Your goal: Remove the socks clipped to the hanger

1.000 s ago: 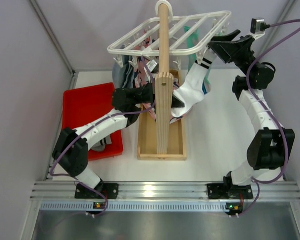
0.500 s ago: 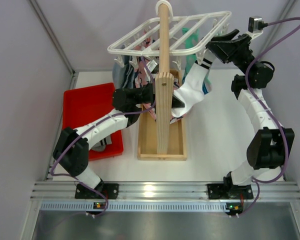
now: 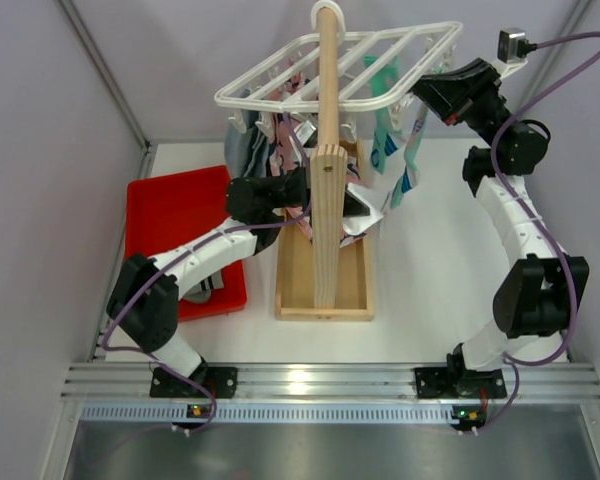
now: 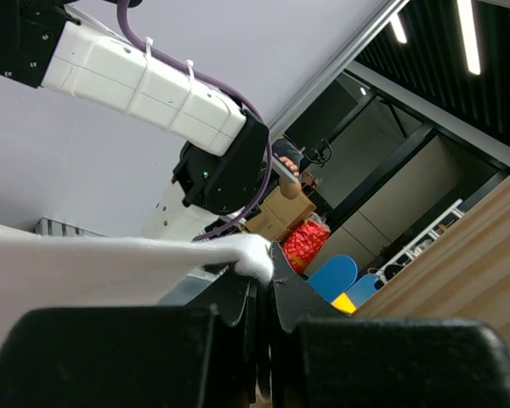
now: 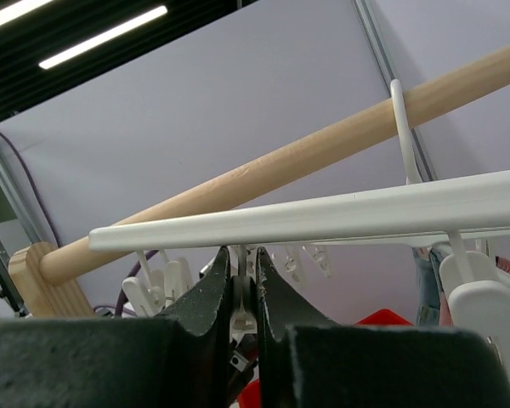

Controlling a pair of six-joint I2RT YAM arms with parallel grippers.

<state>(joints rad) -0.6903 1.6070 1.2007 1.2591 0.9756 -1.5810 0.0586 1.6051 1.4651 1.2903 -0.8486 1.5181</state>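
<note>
Dropped from its clip, the white striped sock (image 4: pixel 102 268) is now hanging only from my left gripper (image 4: pixel 259 274), which is pinching it just beside the wooden post (image 3: pixel 327 90). That is one more sock coming off the hanger (image 3: pixel 280 95). Left of the post, the red tray (image 3: pixel 170 215) is holding something striped, half hidden. Right of the post, my right gripper (image 5: pixel 242 259) is squeezing a clip (image 5: pixel 240 319) at the hanger's edge.

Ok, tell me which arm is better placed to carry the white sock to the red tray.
Left. The left hand is shut on the white sock, and the red tray lies on that arm's side. The right hand is up at the hanger, closed on a clip.
</note>
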